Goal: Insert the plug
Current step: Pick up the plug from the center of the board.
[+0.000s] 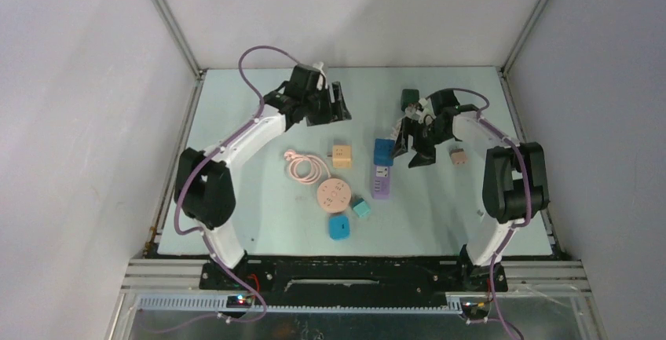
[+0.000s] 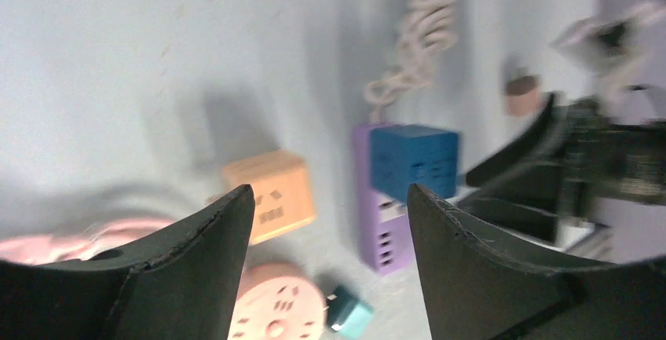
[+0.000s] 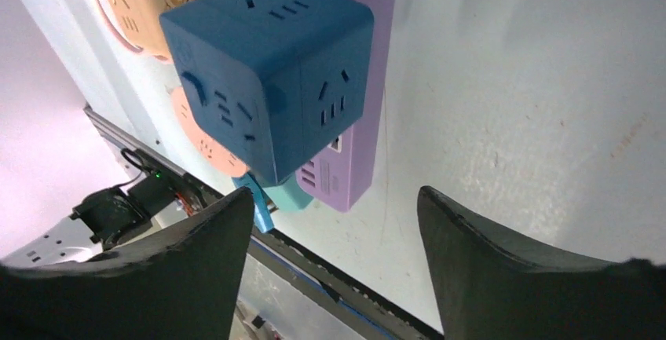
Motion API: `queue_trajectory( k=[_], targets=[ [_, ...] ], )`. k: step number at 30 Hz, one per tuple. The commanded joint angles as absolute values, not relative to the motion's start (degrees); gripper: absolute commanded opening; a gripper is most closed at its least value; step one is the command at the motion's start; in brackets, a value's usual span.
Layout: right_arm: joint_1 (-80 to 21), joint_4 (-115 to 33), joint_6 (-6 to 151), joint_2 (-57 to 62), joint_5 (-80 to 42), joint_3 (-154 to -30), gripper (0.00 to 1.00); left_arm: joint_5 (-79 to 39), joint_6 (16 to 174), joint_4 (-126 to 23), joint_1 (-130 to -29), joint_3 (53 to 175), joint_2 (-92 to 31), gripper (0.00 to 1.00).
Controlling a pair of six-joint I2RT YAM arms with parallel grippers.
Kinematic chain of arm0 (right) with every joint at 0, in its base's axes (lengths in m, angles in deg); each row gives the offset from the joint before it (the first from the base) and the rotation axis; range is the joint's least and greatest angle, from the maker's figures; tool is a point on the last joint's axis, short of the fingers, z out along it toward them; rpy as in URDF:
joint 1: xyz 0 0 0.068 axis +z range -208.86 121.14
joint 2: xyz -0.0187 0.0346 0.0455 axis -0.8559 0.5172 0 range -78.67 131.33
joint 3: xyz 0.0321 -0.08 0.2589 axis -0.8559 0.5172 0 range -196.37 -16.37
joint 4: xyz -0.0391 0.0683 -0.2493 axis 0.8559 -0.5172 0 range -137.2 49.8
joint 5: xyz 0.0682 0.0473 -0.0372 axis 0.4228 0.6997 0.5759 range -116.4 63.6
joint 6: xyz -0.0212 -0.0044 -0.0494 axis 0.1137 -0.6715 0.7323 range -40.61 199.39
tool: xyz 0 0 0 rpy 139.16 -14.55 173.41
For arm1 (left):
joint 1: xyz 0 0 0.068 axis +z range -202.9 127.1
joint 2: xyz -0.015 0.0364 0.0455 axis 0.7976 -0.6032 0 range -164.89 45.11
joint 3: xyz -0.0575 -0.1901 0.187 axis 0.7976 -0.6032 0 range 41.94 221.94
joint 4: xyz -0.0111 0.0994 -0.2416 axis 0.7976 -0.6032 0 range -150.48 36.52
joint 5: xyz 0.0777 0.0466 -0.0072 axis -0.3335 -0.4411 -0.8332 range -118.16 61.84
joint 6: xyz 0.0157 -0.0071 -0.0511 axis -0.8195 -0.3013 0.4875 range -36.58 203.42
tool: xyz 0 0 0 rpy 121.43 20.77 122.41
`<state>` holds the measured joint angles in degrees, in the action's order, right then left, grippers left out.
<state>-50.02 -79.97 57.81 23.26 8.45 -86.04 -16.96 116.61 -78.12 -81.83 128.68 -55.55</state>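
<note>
Hanging over the far left of the table point(image 1: 259, 222), the left gripper point(image 1: 330, 114) has its jaws spread wide, and nothing sits between them. Its wrist view shows both black fingers point(image 2: 196, 254) apart above the bare surface. Nearer the arm bases lies a coiled pink cable point(image 1: 302, 169). Just to the right of it is an orange cube point(image 1: 342, 155). Below that are a round pink socket point(image 1: 334, 196), a small blue block point(image 1: 339, 227) and a teal block point(image 1: 361, 208).

At the middle, the blue cube plug point(image 1: 384, 151) sits on the far end of the purple power strip point(image 1: 382, 183), touching its top face. Whether its prongs are fully seated cannot be told. Farther back stands a dark green cube point(image 1: 409, 98).

Just to the right of the plug, the right gripper point(image 1: 410, 154) is released too. Its fingers point(image 3: 487, 261) are spread apart, clear of the cube and holding nothing. A small tan piece point(image 1: 459, 155) lies beyond it.
</note>
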Motion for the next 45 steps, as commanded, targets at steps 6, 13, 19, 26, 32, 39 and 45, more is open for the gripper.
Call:
queue_trajectory(
  k=[6, 13, 19, 26, 32, 39, 45],
  targets=[
    [-52.5, -88.9, 61.4, 14.6, 4.9, -94.8, 0.92, -31.9, 110.6, -93.3, -85.5, 132.6, -62.2, 0.99],
    [-53.7, -91.1, 62.2, 12.1, 4.8, -96.5, 0.96, -30.5, 110.7, -98.7, -88.3, 140.2, -71.0, 0.95],
    [-54.1, -92.3, 62.9, 10.6, 4.7, -96.5, 0.97, -31.8, 109.7, -101.8, -89.3, 141.8, -76.0, 0.83],
    [-54.5, -93.3, 64.1, 9.8, 5.0, -97.0, 0.97, -30.5, 108.9, -102.1, -90.3, 140.9, -76.2, 0.50],
    [-54.4, -95.0, 66.0, 9.2, 6.0, -98.3, 0.97, -29.7, 108.2, -98.4, -90.3, 136.8, -68.3, 0.35],
    [-52.7, -96.6, 67.9, 8.6, 7.4, -100.1, 0.97, -21.4, 108.7, -90.8, -89.0, 127.8, -55.8, 0.30],
    [-48.2, -95.1, 69.4, 7.5, 10.5, -100.6, 0.97, -9.1, 115.0, -72.5, -85.6, 113.5, -41.7, 0.30]
  ],
)
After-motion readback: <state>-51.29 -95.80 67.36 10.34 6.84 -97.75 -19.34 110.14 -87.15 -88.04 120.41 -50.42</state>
